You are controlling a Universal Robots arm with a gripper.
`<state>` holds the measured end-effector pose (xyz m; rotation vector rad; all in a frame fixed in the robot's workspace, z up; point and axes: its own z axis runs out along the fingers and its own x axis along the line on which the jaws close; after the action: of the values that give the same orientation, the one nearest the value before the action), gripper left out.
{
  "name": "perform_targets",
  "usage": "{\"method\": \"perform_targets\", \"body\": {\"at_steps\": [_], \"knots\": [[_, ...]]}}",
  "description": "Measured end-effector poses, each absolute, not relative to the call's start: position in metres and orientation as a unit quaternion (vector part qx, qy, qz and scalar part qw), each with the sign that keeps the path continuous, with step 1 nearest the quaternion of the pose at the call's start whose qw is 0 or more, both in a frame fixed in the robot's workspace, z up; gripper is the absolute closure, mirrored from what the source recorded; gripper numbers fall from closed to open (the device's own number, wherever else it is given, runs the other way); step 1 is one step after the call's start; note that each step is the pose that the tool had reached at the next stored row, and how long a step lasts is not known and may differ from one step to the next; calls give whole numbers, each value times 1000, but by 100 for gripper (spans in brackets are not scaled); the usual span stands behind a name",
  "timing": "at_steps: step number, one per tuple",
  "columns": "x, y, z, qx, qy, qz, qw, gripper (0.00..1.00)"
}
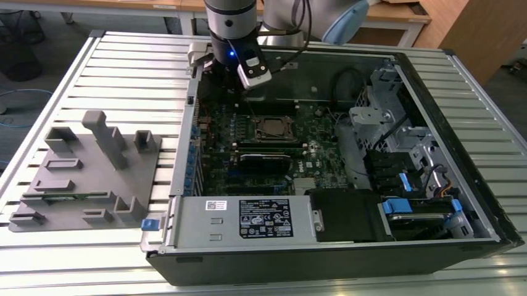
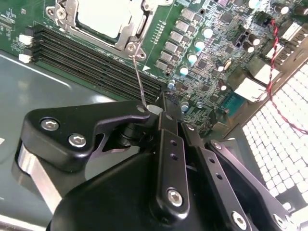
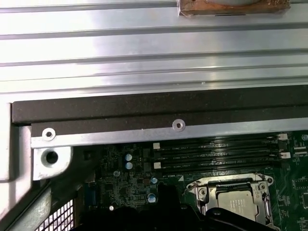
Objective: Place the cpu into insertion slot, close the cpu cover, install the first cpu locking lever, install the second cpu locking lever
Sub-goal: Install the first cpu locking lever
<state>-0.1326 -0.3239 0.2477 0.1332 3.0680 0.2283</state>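
- Tool hangs low over the green motherboard, just beside the socket; it is clenched shut on nothing.
- In both wrist views the cpu lies flat in the insertion slot, silver top up.
- The cpu cover lies down around the chip, which shows through its window.
- A thin wire locking lever runs from the cover's corner up to the tip of the tool. Whether the two touch is unclear.
- Long black memory slots run alongside the socket, between it and the case wall.
- In the exterior view the open computer case lies on its side on a slatted metal tabletop.
- A grey fixture block sits on the tabletop at the exterior view's left, apart from the case.
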Motion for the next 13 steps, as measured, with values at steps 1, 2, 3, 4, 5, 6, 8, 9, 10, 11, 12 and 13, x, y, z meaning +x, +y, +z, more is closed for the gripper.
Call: {"method": "perform_targets", "body": {"at_steps": [1, 2, 3, 4, 5, 6, 8, 9, 10, 11, 12, 13], "knots": [[-131, -324, 248, 43, 996, 75, 31, 90], [-130, -324, 248, 43, 996, 76, 31, 90], [-128, -324, 248, 43, 996, 77, 31, 90], [-126, -324, 248, 43, 996, 77, 31, 90], [-125, -324, 247, 43, 996, 78, 31, 90], [-123, -324, 248, 43, 996, 78, 31, 90], [-117, -324, 248, 43, 996, 78, 31, 90], [-115, -324, 248, 43, 996, 78, 31, 90], [-112, -324, 247, 43, 996, 78, 31, 90], [-109, -324, 247, 43, 996, 78, 30, 90], [-107, -324, 247, 43, 996, 78, 30, 90], [-104, -324, 247, 43, 996, 78, 30, 90]]}}
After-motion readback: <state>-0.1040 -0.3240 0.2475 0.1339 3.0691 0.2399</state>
